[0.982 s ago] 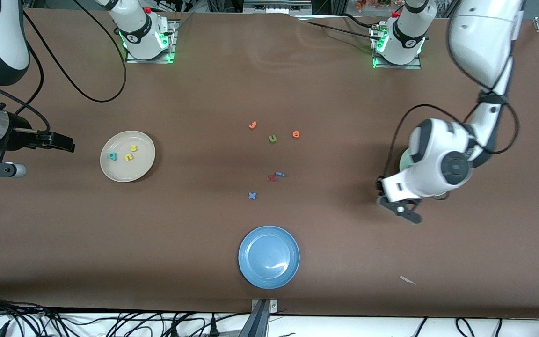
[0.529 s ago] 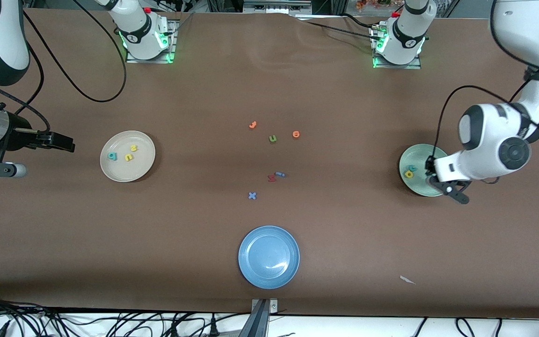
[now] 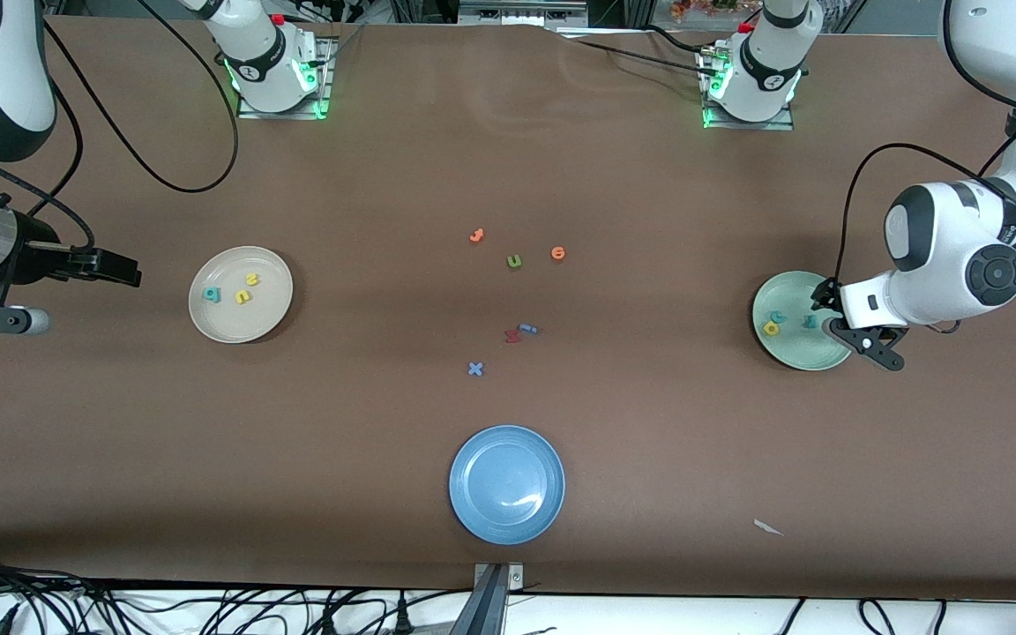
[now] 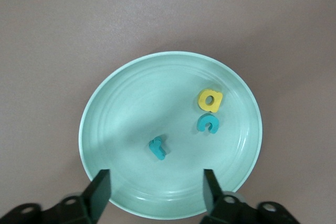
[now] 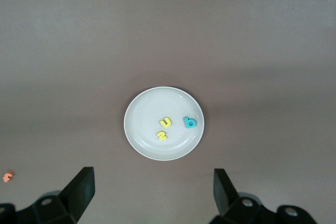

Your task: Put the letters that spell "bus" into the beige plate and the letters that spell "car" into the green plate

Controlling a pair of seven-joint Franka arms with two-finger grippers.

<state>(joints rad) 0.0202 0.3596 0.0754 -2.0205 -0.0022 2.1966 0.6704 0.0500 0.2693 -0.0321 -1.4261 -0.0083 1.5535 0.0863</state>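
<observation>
The small teal hooked foam "r" [image 4: 157,147] lies flat in the round pale mint-green plate [image 3: 795,356], near the plate's middle in the left wrist view. The teal "c" [image 4: 208,124] and the yellow round-looped "a" [image 4: 210,100] lie touching each other, apart from the "r", toward the plate's rim at center right of that view. The plate sits at the right middle of the front view.

The left gripper [image 4: 156,188] hangs over the plate's rim with its jaws spread wide and nothing between them. Judged from this, the step in hand is the release and retreat. To do it well, keep the jaws spread, lift straight up until the fingertips [image 4: 101,184] clear the rim, and only then travel sideways, so that no fingertip clips the plate or drags a letter out.

At the left middle of the front view, the round cream-beige plate [image 3: 208,326] holds the teal-blue "b" [image 3: 211,295], the yellow "u" [image 3: 251,279] and the yellow "s" [image 3: 242,297]. The right gripper [image 5: 152,188] waits over bare table just beside that plate, jaws wide and empty. Both words appear complete.
</observation>
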